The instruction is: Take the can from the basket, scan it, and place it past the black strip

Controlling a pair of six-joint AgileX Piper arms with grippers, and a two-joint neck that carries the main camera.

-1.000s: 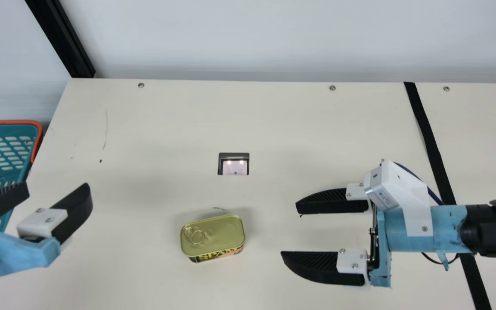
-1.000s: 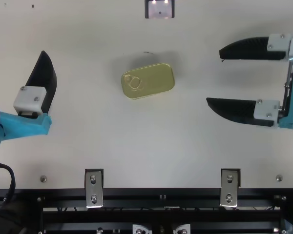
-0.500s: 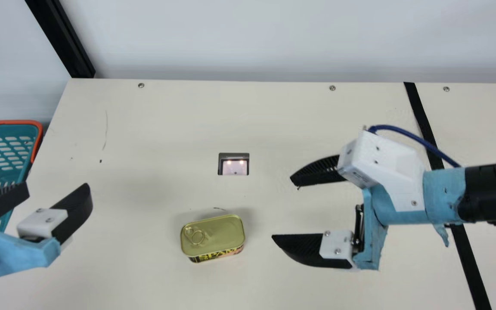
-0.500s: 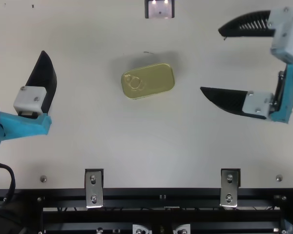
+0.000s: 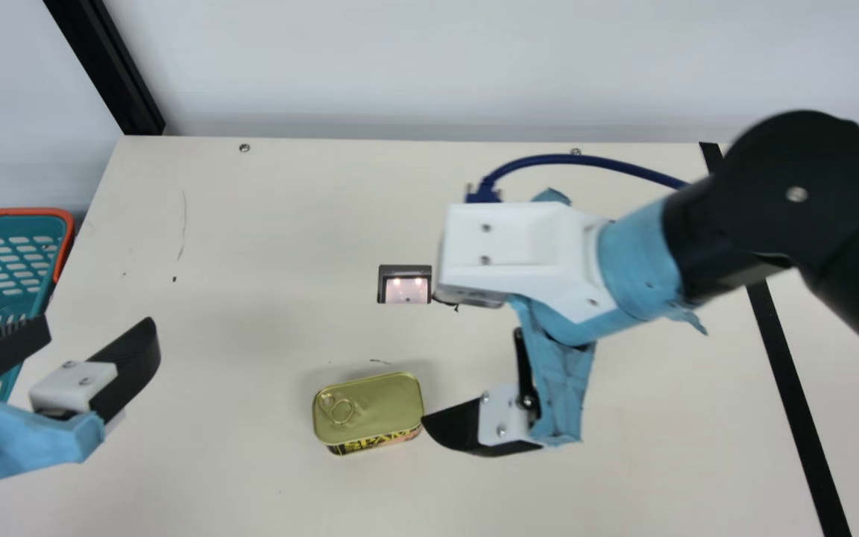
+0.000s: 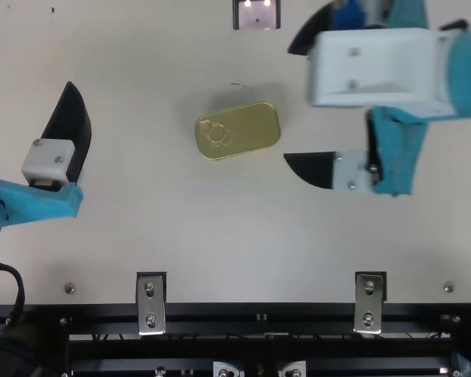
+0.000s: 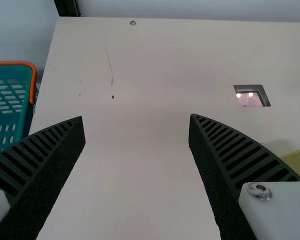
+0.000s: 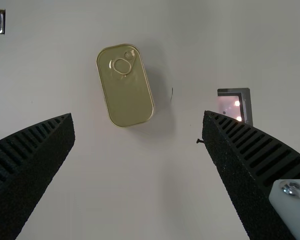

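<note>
the gold rectangular can with a pull ring (image 5: pixel 368 409) is out of the teal basket with the orange rim (image 5: pixel 13 213) and lies flat on the table, on the robot's side of the dark-framed scanner window (image 5: pixel 407 291). whether it has been scanned, i can't tell. grasping it, any scan still due and placing it past the black strip (image 5: pixel 786 373), well to the right of the scanner, remain.

the right gripper (image 6: pixel 289 104) is spread wide and empty, right of the scanner and can; the left gripper (image 5: pixel 98 328), left of the scanner, is also parted, holding nothing.

in the main view the right gripper's nearer fingertip seems to meet the can's edge, and the can's printed side shows; the top view reveals a gap there, plus metal brackets (image 6: pixel 151 305) along the table's near edge.
</note>
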